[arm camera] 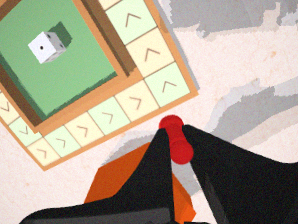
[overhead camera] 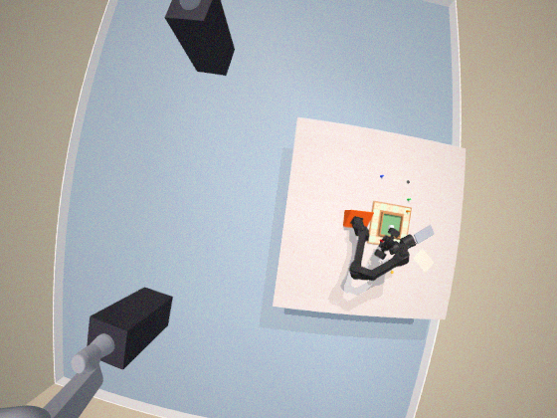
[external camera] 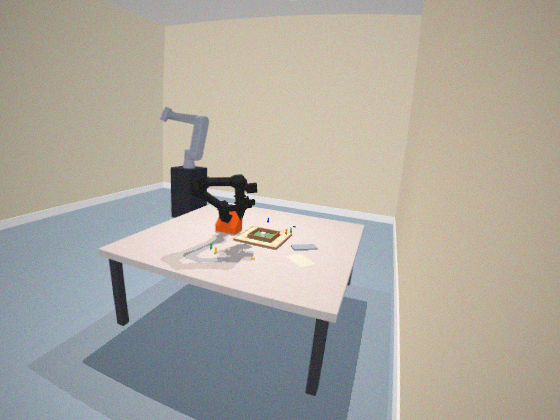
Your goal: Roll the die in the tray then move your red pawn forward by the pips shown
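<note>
My gripper (arm camera: 173, 132) is shut on the red pawn (arm camera: 181, 152) (overhead camera: 382, 241). The pawn is tilted in the wrist view and is held above the board (arm camera: 150, 54) (external camera: 257, 243), beyond its corner square in that view. The white die (arm camera: 46, 47) rests on the green floor of the brown-walled tray (arm camera: 107, 40) (external camera: 261, 239) in the middle of the board. The die's face towards the wrist camera, seemingly its top, shows one pip. Arrows on the squares run along the near side to the corner, then up the right side.
An orange pawn (overhead camera: 408, 211) (external camera: 286, 231) stands at the board's far corner, with a green pawn (overhead camera: 409, 199) (external camera: 291, 230) just outside. A blue pawn (overhead camera: 381, 176) is farther off. A grey slab (overhead camera: 424, 234) (external camera: 304, 247) and cream sheet (overhead camera: 424, 260) (external camera: 300, 260) lie beside the board.
</note>
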`<action>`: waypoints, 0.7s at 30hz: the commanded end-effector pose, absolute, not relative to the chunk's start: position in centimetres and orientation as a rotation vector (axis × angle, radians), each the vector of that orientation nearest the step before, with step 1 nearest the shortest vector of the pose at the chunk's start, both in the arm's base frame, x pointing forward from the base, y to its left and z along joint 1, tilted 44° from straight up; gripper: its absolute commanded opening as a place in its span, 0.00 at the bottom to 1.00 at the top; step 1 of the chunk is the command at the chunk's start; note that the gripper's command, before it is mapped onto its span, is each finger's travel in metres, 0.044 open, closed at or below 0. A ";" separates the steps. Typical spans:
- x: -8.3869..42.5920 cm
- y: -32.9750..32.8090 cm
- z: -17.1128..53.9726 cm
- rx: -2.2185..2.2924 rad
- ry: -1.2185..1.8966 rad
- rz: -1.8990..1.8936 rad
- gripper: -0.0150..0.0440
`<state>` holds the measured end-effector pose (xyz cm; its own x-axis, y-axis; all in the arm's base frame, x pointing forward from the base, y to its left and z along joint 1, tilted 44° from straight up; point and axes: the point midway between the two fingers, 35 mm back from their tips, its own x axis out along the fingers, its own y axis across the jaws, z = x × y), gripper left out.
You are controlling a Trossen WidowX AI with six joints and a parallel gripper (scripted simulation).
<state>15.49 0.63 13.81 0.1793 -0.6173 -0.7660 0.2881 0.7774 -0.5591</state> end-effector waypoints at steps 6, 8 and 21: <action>15.7 1.1 14.3 -0.315 1.236 -0.662 0.25; 16.4 0.8 13.7 -0.313 1.235 -0.672 0.25; 20.0 -2.2 10.5 -0.308 1.225 -0.749 0.25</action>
